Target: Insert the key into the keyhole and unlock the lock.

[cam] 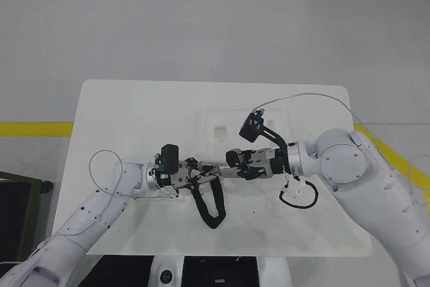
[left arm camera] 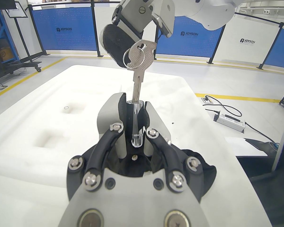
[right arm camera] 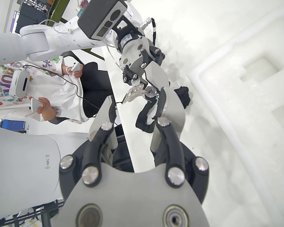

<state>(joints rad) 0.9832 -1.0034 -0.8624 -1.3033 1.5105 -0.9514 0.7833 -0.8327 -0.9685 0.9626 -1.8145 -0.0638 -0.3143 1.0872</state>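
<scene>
Left tool clamped on the lock, key seated in its keyhole, over the middle of the white table.
The table carries a white foam sheet with square pockets; grey floor with yellow lines and blue barriers lie around it. The right tool stands wide, fingers either side of the flat silver key head; contact cannot be told. The lock is a chrome cylinder with a black cable drooping toward the near edge.
</scene>
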